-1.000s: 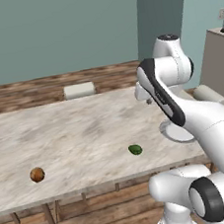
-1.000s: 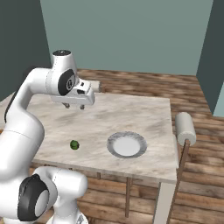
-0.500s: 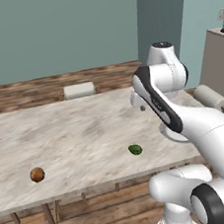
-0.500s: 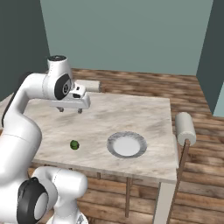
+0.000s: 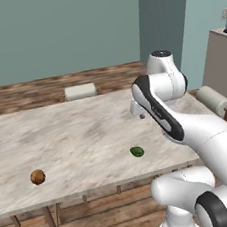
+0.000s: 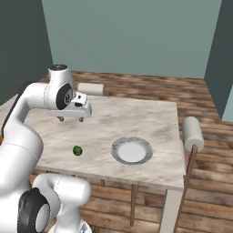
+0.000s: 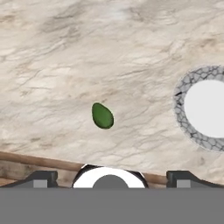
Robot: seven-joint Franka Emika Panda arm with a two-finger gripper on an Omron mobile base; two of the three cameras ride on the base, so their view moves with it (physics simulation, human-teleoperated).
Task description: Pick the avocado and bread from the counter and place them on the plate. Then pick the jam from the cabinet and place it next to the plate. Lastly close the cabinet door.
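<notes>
The dark green avocado (image 5: 137, 151) (image 6: 78, 150) (image 7: 102, 116) lies on the marble counter (image 5: 78, 135) (image 6: 150, 118) near its front edge. The brown bread (image 5: 37, 176) rests far to the left on the same counter. The white plate (image 6: 132, 151) (image 7: 205, 107) with its grey mottled rim sits to the right of the avocado. My gripper (image 6: 71, 119) (image 5: 140, 115) (image 7: 111, 177) hovers above the counter, a little behind the avocado, open, with nothing between its fingers. The jam and the cabinet door are out of view.
A pale seat cushion (image 5: 80, 91) (image 6: 91, 88) stands behind the counter's far edge. A rolled white cushion on a chair back (image 6: 192, 133) (image 5: 214, 100) is beside the counter's right end. Wooden floor surrounds the counter.
The jaws have stayed open. The hand has dropped lower and come nearer to the avocado. Avocado, bread and plate have not moved.
</notes>
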